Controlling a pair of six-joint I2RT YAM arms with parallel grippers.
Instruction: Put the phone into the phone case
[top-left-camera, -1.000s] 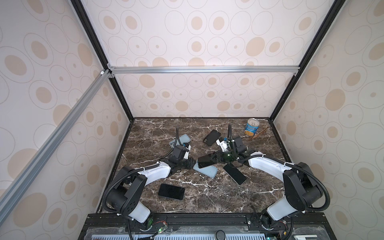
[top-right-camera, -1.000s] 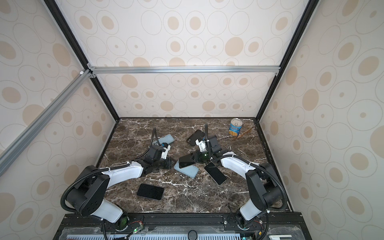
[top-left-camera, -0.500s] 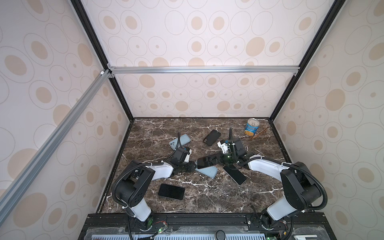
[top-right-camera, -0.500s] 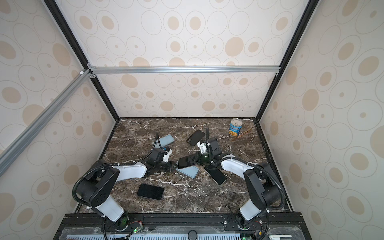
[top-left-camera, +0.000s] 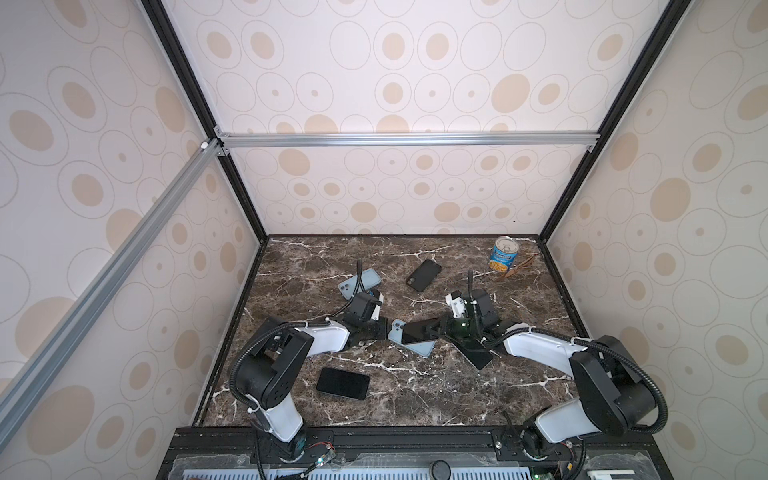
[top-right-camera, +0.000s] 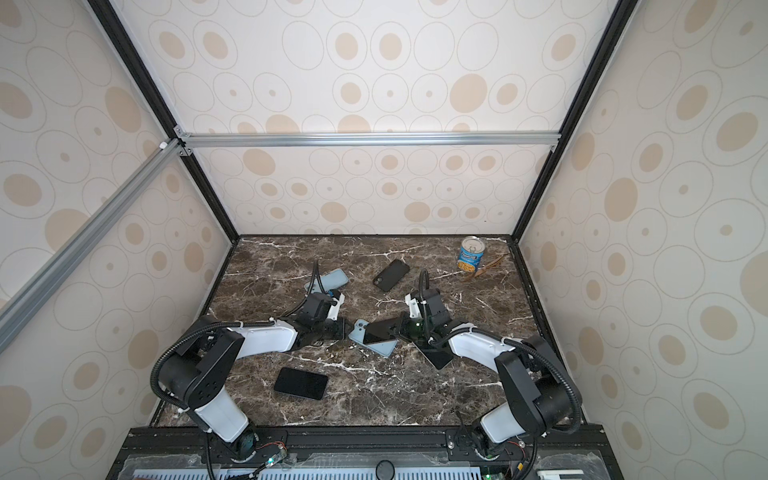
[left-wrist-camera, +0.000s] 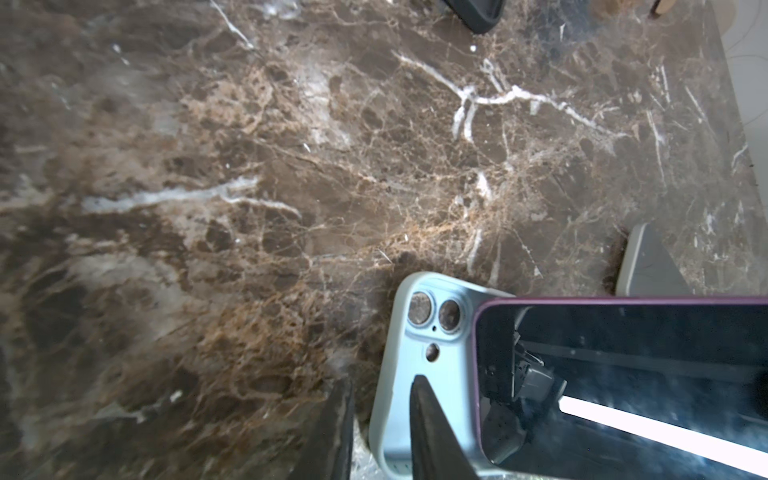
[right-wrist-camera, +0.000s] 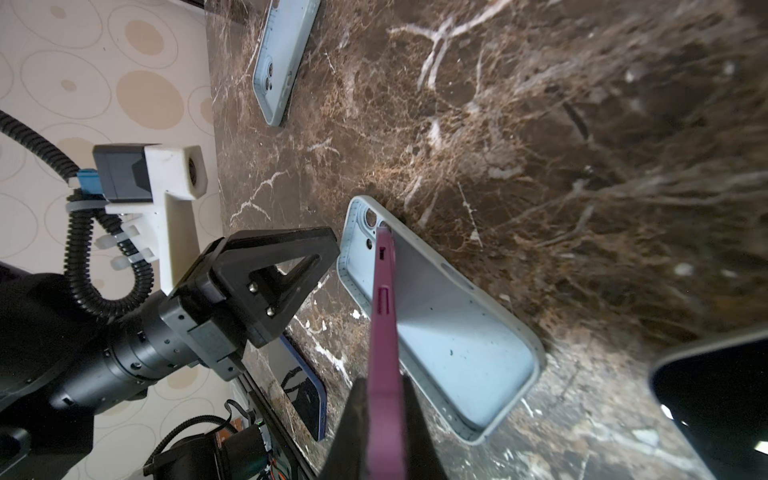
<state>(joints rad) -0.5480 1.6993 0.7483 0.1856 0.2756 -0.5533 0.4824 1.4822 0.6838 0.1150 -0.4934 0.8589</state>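
A light blue phone case (top-left-camera: 424, 350) (top-right-camera: 384, 349) lies open side up mid-table. The phone (top-left-camera: 420, 330) (top-right-camera: 381, 328), dark-screened with a purple edge, hangs tilted over it with its far end low above the camera cutouts. My right gripper (top-left-camera: 441, 330) (right-wrist-camera: 384, 401) is shut on the phone's (right-wrist-camera: 384, 307) near end. My left gripper (top-left-camera: 388, 330) (left-wrist-camera: 382, 388) straddles the case's (left-wrist-camera: 432, 345) camera-end wall. One finger (left-wrist-camera: 422, 409) sits inside the case, the other on the marble. The jaws are narrow, and a sliver of marble shows beside the wall.
A second light blue case (top-left-camera: 360, 282) lies behind the left arm and a black case (top-left-camera: 423, 275) further back. A dark phone (top-left-camera: 343, 383) lies near the front, another (top-left-camera: 478, 358) under the right arm. A can (top-left-camera: 505, 259) stands at the back right.
My left gripper has moved down to the case's camera end and its jaws have narrowed around the wall. The right gripper still holds the phone over the case.
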